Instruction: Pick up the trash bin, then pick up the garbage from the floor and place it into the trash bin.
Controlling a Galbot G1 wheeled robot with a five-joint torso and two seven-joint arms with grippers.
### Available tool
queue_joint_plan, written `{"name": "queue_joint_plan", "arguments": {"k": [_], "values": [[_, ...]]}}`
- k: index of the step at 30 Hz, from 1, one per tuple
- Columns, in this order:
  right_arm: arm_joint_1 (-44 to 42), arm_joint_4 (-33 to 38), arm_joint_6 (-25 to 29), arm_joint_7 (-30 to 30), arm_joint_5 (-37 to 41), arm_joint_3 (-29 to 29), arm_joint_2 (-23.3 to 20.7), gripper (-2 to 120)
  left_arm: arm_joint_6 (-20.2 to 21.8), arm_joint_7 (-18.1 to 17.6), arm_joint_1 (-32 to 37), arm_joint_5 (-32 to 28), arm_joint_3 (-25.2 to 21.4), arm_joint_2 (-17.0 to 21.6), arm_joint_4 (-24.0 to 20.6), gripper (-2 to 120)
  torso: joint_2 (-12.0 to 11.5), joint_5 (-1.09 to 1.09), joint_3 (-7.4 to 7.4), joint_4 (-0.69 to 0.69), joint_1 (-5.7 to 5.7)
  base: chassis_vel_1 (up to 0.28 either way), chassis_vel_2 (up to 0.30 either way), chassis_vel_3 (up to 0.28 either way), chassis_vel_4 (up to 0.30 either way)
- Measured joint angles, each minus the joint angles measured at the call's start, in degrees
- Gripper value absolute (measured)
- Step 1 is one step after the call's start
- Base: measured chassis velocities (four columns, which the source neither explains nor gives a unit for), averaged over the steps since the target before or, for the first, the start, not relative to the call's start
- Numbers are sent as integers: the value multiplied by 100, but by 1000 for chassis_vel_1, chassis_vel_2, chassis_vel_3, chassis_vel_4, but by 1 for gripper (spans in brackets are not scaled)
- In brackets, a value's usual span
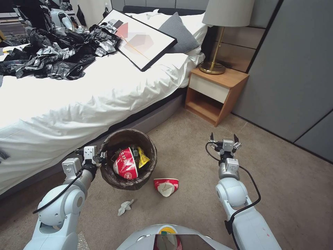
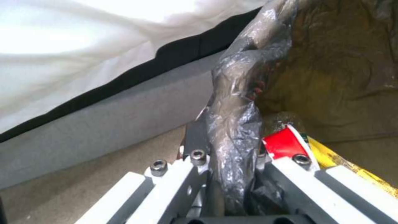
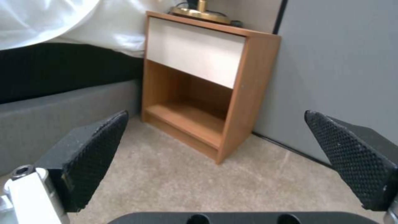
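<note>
The left end effector (image 1: 101, 159) clamps the bag-lined rim of the trash bin (image 1: 119, 182), held beside the bed (image 1: 52, 104) with a red-and-white paper bowl (image 1: 125, 164) inside. To its right, a crushed bowl (image 1: 166, 186) and a tissue wad (image 1: 125, 207) lie on the carpet. The right end effector (image 1: 224, 137) hovers released, facing the nightstand (image 1: 215, 92).

lamp (image 1: 222, 21) top cut off, seemingly
</note>
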Motion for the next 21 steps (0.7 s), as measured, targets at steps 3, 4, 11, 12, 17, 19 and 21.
{"name": "queue_joint_plan", "arguments": {"k": [3, 4, 11, 12, 17, 19, 21], "values": [[0, 0, 0, 0, 0, -15, 4, 100, 0, -2, 2, -8, -5, 8, -5, 0, 0, 0, 0, 0, 0, 36, 18, 18, 15], [0, -2, 1, -1, 0, -23, 5, 100, 0, -3, 3, -13, -5, 10, -11, 0, 0, 0, 0, 0, 0, 0, 0, 0, 0], [7, -13, 4, -1, -1, -49, 10, 100, 5, -7, 12, -31, -6, 17, -28, 0, 0, 0, 0, -1, 0, 14, 15, 13, 10], [7, -14, 3, -2, -4, -53, 9, 100, 6, -6, 12, -31, -7, 20, -30, 0, 0, 0, 0, 0, 0, 54, 50, 46, 50], [9, -21, -16, -2, -7, -57, 4, 100, 6, -3, 8, -27, -8, 22, -31, 0, 0, 0, 0, 0, 0, 50, 52, 51, 43], [10, -21, -41, -3, -9, -58, 1, 100, -1, -3, 7, -17, -8, 23, -30, 0, 0, 0, 0, 0, 0, 68, 46, 48, 46], [11, -16, -139, -2, -26, -63, -9, 100, -37, 4, 5, -1, -5, 23, -30, 0, 0, 0, 0, 1, 0, 0, 0, 0, 0]]}}
